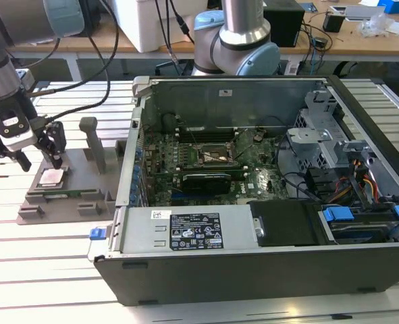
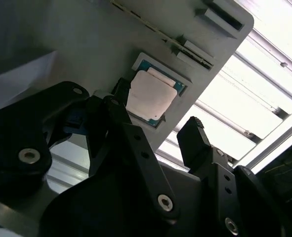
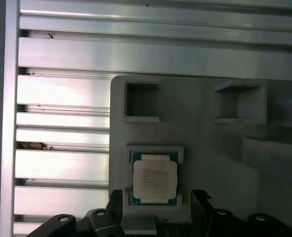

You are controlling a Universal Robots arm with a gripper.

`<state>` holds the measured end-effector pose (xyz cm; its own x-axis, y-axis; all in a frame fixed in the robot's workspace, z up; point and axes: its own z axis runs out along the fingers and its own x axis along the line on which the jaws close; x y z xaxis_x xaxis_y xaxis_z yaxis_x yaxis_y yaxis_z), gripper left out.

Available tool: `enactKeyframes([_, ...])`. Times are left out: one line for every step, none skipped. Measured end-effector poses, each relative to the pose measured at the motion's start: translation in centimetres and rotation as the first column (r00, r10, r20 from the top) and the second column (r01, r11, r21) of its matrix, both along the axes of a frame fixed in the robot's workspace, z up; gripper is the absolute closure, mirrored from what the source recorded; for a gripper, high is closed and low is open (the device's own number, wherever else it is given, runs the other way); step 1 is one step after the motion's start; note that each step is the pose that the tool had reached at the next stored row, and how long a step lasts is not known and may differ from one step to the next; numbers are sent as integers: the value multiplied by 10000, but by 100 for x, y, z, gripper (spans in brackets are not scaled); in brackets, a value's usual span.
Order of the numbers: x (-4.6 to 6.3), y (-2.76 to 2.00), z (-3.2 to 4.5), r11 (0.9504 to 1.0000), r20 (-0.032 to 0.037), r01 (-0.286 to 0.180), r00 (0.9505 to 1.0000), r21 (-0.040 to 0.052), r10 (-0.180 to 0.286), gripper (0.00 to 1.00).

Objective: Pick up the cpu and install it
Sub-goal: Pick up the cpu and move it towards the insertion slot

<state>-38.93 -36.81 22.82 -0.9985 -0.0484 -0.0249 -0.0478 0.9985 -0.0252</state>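
Slatted aluminium desk (image 1: 50, 256), with an open computer case (image 1: 253, 256) on the exterior view's right and a grey fixture plate (image 1: 64, 202) on its left.

- The cpu (image 1: 51, 177) lies flat in a shallow square pocket of the fixture plate, silvery top up. It is well apart from the motherboard socket (image 1: 216, 156) inside the case.
- The claw (image 1: 40, 160) hangs over the cpu, spread wide and holding nothing.
- In the second wrist view, one black finger (image 2: 192, 136) stands on each side of the cpu (image 2: 150, 96), with the claw (image 2: 155, 111) straddling it.
- In the first wrist view, the cpu (image 3: 154, 180) sits about midway between the two finger ends of the claw (image 3: 158, 197). No contact is visible.

Judgement: the step in hand is the pick, and the grasp is not yet made.

To do it well:
- Keep the chip centred between the fingers, so both pads meet opposite edges together and neither shoves it against the pocket wall.
- Keep the finger faces parallel to the chip's sides. A skewed bite would twist it.
- The tips should reach the thin green edge without digging into the fixture.
- Use light closing force. The part is thin and flat, with little edge to hold.
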Motion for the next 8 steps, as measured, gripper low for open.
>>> enactKeyframes([-1,3,-34,10000,-1,-4,10000,0,4,34])
enactKeyframes([0,5,-71,10000,-1,-10,10000,0,10,34])
enactKeyframes([3,12,-123,10000,-1,-17,10000,0,17,34])
enactKeyframes([9,19,-159,10000,0,-20,10000,0,20,34])
enactKeyframes([13,24,-187,10000,0,-22,10000,0,22,34])
enactKeyframes([15,27,-206,10000,0,-24,10000,0,24,34])
enactKeyframes([17,31,-231,10000,-1,-27,10000,0,27,34])
enactKeyframes([19,33,-251,10000,-1,-30,10000,0,30,34])
